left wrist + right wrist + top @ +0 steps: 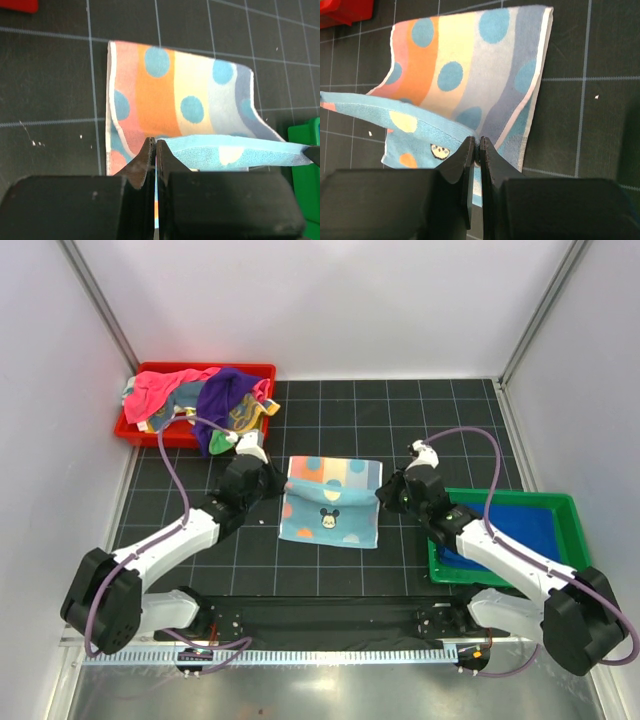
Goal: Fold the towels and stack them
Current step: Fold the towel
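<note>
— Top view? Looked steeply down from high behind the near edge, over the whole table (440, 420).
— Wrists? Rode close behind left hand (155, 146) and right hand (477, 145), facing down from opposite sides onto one dotted towel (330, 502).

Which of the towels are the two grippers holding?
The light blue polka-dot towel in the middle: the left gripper and right gripper pinch its edges. The crumpled towels lie in the red tray, the blue towel in the green tray.
</note>
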`<state>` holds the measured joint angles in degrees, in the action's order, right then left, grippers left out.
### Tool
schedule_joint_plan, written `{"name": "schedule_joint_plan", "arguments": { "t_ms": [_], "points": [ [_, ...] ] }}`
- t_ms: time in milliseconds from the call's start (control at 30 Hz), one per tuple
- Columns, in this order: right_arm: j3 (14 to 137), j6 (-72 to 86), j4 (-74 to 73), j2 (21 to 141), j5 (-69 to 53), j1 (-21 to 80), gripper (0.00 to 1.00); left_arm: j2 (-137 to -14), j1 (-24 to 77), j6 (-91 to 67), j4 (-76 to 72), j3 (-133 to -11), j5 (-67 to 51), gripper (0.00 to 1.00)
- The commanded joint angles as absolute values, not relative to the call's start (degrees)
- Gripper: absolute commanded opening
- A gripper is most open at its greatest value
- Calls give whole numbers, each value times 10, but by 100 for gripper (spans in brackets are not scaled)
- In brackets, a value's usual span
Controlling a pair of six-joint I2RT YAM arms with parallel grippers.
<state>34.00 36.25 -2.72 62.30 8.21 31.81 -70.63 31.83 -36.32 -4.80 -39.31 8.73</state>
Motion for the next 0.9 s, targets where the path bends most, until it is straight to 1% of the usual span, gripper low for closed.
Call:
{"name": "schedule_joint_plan", "arguments": {
  "t_ms": [0,433,867],
  "points": [
    [330,376,-19,603,102,332,1,-688,325,-376,-54,-379,109,0],
    [294,395,-9,611,107,366,1,-683,345,-399,-54,-339,121,0],
    [264,426,-10,623,91,369,1,-679,354,-427,-59,-295,130,0]
  ]
}}
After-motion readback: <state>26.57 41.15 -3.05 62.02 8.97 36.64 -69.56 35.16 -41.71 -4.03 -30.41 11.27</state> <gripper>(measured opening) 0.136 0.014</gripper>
